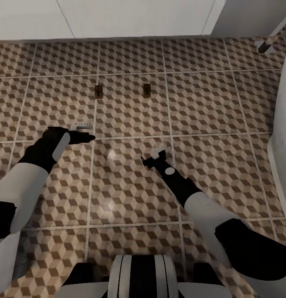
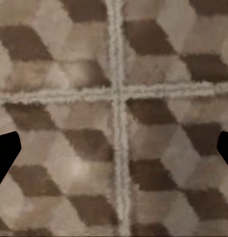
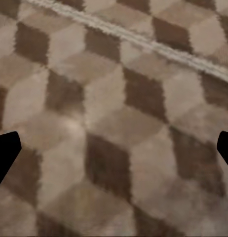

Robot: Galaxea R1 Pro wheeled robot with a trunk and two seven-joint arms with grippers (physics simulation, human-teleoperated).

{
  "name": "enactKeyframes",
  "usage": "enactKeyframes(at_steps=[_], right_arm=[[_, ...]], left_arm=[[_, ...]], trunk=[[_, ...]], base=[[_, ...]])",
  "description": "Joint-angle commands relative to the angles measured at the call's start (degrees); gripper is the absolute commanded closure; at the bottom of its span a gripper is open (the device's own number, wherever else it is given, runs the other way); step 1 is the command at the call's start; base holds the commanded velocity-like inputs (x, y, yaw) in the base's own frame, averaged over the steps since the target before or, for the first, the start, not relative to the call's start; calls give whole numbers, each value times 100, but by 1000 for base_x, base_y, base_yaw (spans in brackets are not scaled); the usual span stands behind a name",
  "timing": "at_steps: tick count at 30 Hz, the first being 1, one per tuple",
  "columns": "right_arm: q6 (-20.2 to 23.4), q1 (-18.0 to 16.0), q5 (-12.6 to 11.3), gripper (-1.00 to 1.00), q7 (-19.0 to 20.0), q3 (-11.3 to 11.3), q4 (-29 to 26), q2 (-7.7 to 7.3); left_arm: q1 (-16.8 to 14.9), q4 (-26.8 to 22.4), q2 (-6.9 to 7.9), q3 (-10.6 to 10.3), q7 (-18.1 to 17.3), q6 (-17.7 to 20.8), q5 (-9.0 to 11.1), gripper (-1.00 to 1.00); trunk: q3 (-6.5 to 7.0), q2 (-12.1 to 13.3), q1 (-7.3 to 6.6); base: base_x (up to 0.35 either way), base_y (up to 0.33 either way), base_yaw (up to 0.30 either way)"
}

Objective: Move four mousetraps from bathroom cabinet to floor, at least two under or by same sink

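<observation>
From the head, two mousetraps (image 1: 98,91) (image 1: 146,89) lay on the bathroom floor (image 1: 209,107) near the white wall; light, stiff boards, probably best pinched by the edges. Both arms reached low over the tiles. Each wrist showed floor between spread fingertips: left gripper (image 2: 114,148) apart, right gripper (image 3: 114,148) apart, both empty

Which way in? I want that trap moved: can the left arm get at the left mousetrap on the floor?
Probably yes. The left mousetrap lies flat on bare bathroom floor, just ahead of the left gripper, with nothing between them. The gripper looks open and empty.
</observation>
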Motion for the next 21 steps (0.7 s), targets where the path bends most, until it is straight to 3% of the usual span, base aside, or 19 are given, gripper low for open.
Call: enactKeyframes(at_steps=[1,21], right_arm=[[-16,-3,52,-100,8,-9,6,2],[-3,-3,60,-100,8,-17,1,2]], left_arm=[[-2,-7,8,-20,-8,20,-3,-100],[-2,-9,9,-21,-8,18,-4,-100]], trunk=[[-2,-1,-4],[-2,-1,-4]], base=[[-334,0,0],[-335,0,0]])
